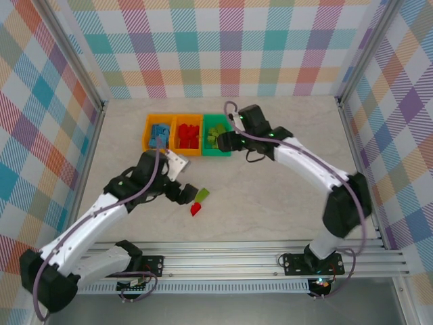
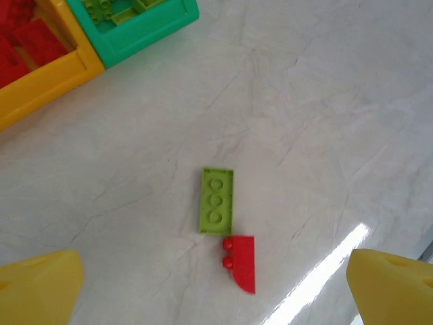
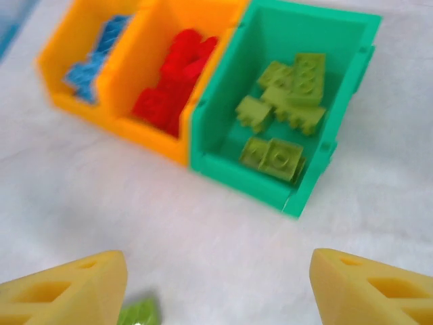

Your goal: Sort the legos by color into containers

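Three containers stand in a row: an orange bin (image 1: 159, 132) with blue legos, an orange bin (image 1: 188, 133) with red legos, and a green bin (image 1: 218, 135) with lime legos (image 3: 284, 101). Two loose legos lie touching on the table, a lime plate (image 2: 217, 200) and a red curved piece (image 2: 242, 263). My left gripper (image 2: 215, 271) hangs open above them, one finger on each side. At the green bin's near edge, my right gripper (image 3: 218, 264) is open and holds nothing. A blurred lime piece (image 3: 139, 313) shows beside its left fingertip.
Plaid walls and metal posts close in the table on three sides. An aluminium rail (image 1: 237, 261) runs along the near edge. Bare marbled tabletop (image 1: 284, 196) lies between the bins and the rail on the right.
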Action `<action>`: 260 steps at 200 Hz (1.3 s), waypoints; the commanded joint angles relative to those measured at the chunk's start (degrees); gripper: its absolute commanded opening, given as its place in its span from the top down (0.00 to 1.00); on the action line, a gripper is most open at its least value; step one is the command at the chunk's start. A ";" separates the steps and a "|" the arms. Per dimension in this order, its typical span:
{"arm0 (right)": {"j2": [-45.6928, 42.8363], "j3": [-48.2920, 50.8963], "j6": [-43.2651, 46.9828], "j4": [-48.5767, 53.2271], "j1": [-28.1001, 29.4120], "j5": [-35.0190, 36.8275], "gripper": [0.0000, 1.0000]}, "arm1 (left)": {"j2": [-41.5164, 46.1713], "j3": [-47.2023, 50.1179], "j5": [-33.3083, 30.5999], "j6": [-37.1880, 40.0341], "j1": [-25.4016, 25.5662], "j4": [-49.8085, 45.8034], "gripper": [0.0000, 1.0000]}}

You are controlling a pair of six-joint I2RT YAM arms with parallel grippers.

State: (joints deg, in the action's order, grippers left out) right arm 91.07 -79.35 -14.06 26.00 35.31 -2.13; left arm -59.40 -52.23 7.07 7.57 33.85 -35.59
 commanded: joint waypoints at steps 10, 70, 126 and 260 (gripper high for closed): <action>-15.36 11.80 0.18 8.79 0.37 -13.16 0.22 | -11.11 -6.87 -8.35 -13.97 6.98 -4.32 0.00; -34.08 23.99 -4.70 18.15 0.37 -17.50 0.16 | -28.75 -10.14 -11.97 -20.99 9.64 -4.34 0.13; -30.91 23.09 -3.78 17.60 0.34 -14.98 0.12 | -26.91 -0.30 -11.95 -27.17 11.42 -2.58 0.33; -30.02 22.15 -6.27 16.38 0.37 -21.39 0.04 | -25.53 -3.43 -10.66 -23.95 10.81 0.61 0.81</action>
State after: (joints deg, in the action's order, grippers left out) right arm 61.08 -56.01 -19.05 43.70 35.48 -19.55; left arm -91.77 -52.34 -0.95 -18.15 44.60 -32.91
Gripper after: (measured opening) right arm 0.960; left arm 0.228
